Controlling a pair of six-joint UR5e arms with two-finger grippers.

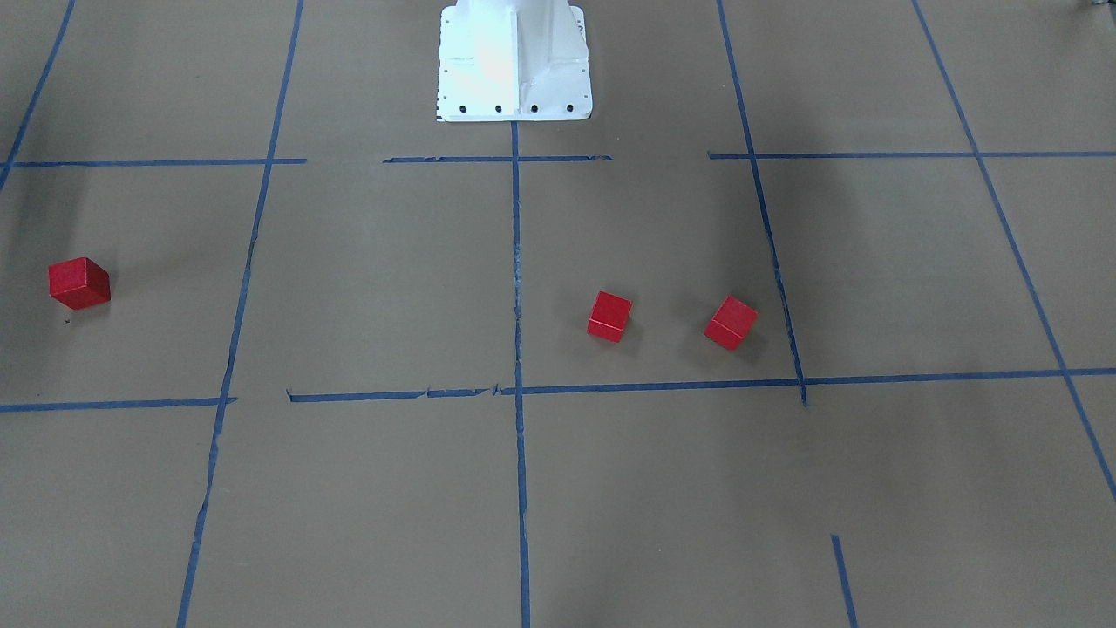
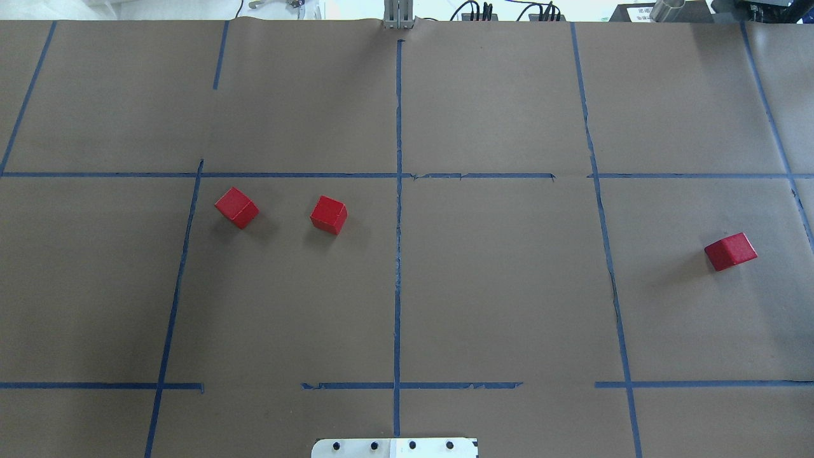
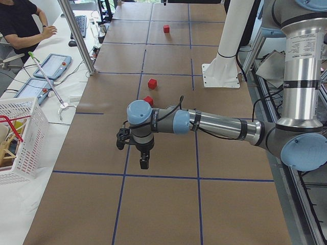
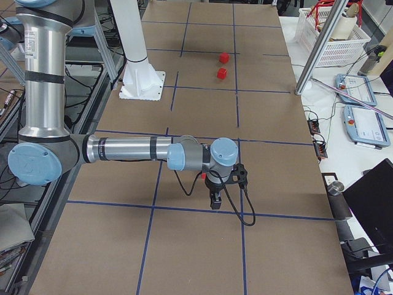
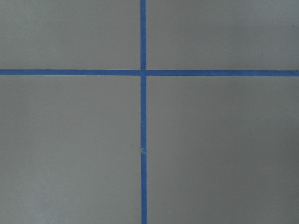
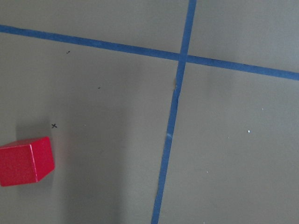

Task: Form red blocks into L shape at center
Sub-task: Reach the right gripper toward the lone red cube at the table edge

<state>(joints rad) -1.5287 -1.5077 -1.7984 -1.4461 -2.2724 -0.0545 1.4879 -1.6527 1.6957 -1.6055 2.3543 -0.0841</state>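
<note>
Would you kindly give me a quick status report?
Left gripper, right gripper: state unreadable. Red blocks scattered, none touching, no L yet. No obstruction seen.

From here I see a tabletop [image 2: 496,286] papered brown and gridded with blue tape [image 2: 398,254], torn in places. Three red blocks lie on it, none touching. The first block [image 2: 236,207] and second block [image 2: 329,214] sit near each other left of the centre line, both askew to the tape. The third block [image 2: 731,251] lies well apart, far right. Beside it is a tiny dark mark [image 6: 54,125], possibly a pen cross. The white base plate [image 2: 394,448] straddles the centre line.
</note>
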